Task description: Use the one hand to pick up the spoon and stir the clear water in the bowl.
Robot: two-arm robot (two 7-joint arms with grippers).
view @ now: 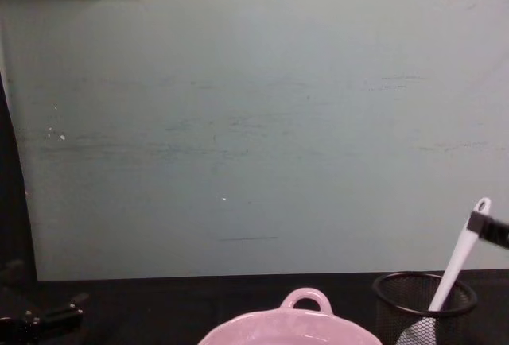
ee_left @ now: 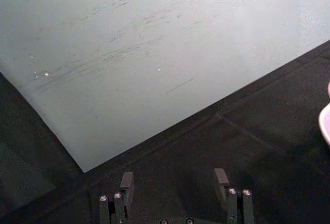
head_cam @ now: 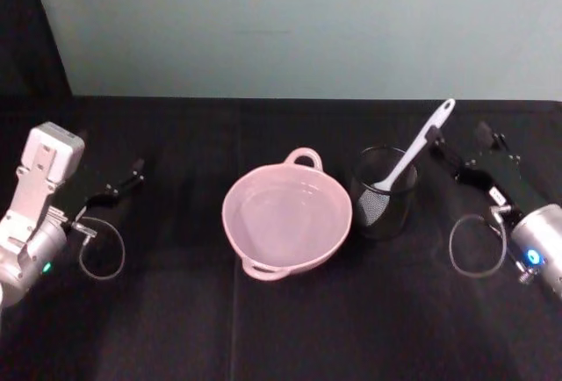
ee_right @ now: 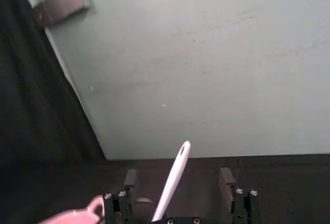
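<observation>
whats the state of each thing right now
bowl: upright, holding the clear water
clear water: no spoon in it
mesh cup: upright, right of the bowl
spoon: tilted in the mesh cup, head down
right gripper: open, fingers either side of the spoon handle
left gripper: open, empty, off to the left

Lit dimly and evenly, brightest on the pale wall (head_cam: pixel 307 21) at the far side. Lost nearly every shadow in the black cloth (head_cam: pixel 176 311); caught soft glare on the pink bowl (head_cam: pixel 303 261) and faint glints on the water (head_cam: pixel 285 214).
</observation>
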